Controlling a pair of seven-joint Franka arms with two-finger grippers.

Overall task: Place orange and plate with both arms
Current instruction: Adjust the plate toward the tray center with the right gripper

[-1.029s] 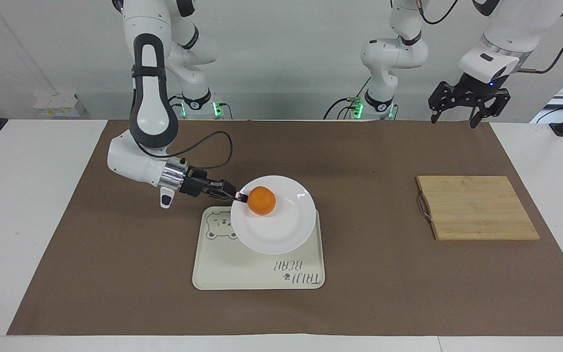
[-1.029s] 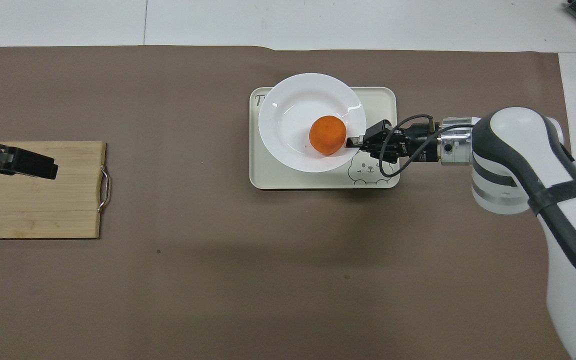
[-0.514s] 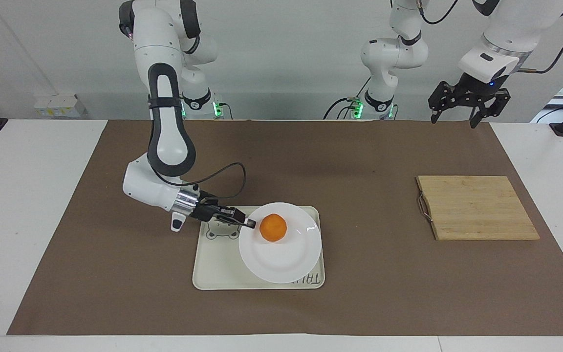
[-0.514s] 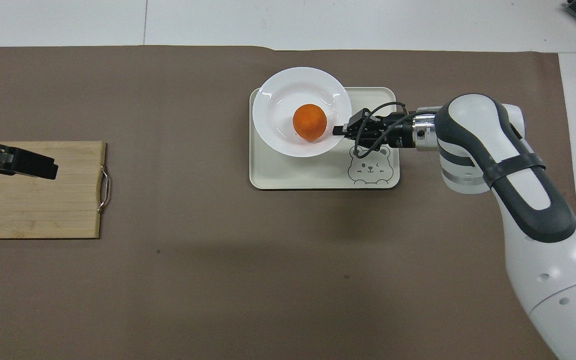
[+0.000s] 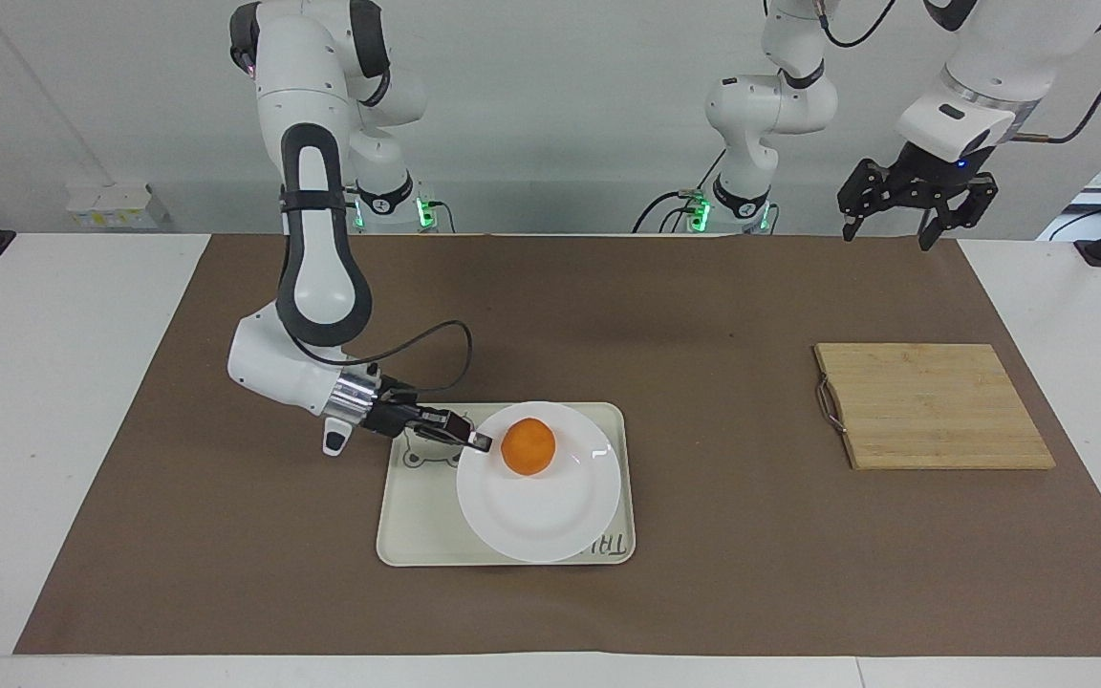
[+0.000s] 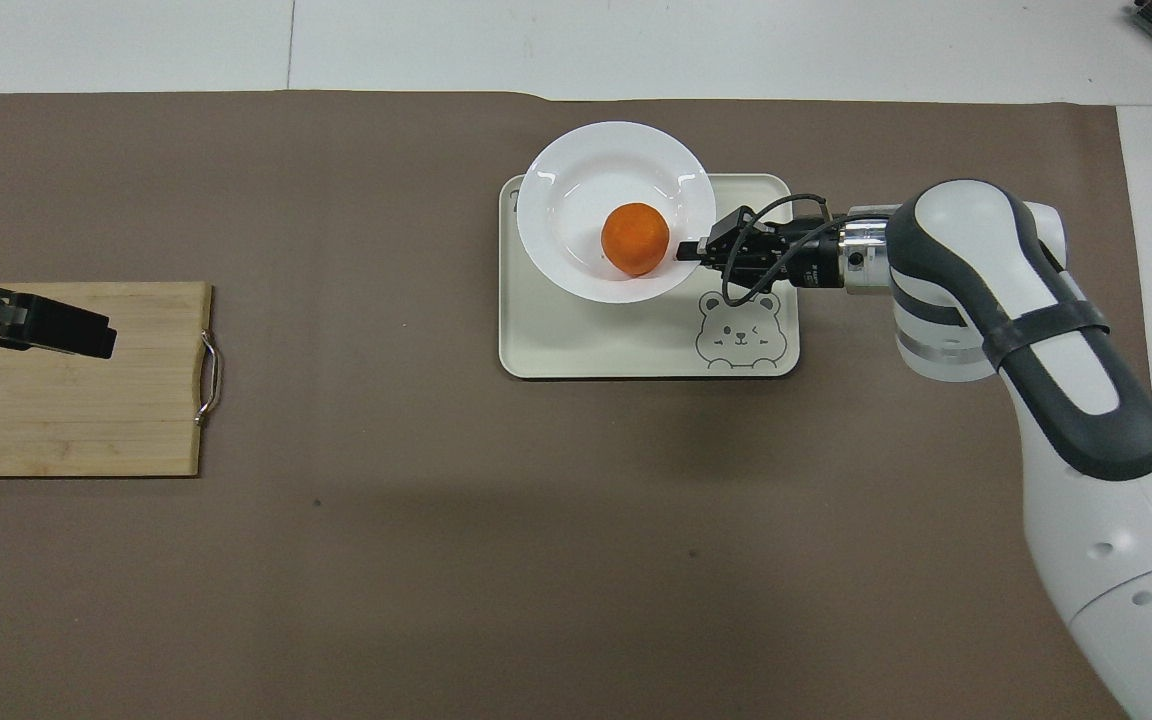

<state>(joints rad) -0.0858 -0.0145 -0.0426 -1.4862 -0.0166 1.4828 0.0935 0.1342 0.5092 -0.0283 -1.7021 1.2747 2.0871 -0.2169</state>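
Your right gripper point(image 5: 477, 441) has its jaws pinched on the rim of the plate point(image 5: 550, 511), which is held above the tray point(image 5: 417, 521) and overhangs the tray's edge farthest from the robots. The orange point(image 5: 528, 447) rests on the plate. Your left gripper point(image 5: 895, 229) waits with jaws spread wide, over the counter point(image 5: 178, 535) near the cutting board point(image 5: 933, 406).

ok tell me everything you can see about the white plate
The plate is a round, glossy white dish with a shallow rim, ceramic by its look. It sits roughly level over the cream tray, its edge hanging past the tray's edge farthest from the robots. The orange rests in it, off centre. The right gripper grips its rim at the right arm's end. The plate hangs above the tray.
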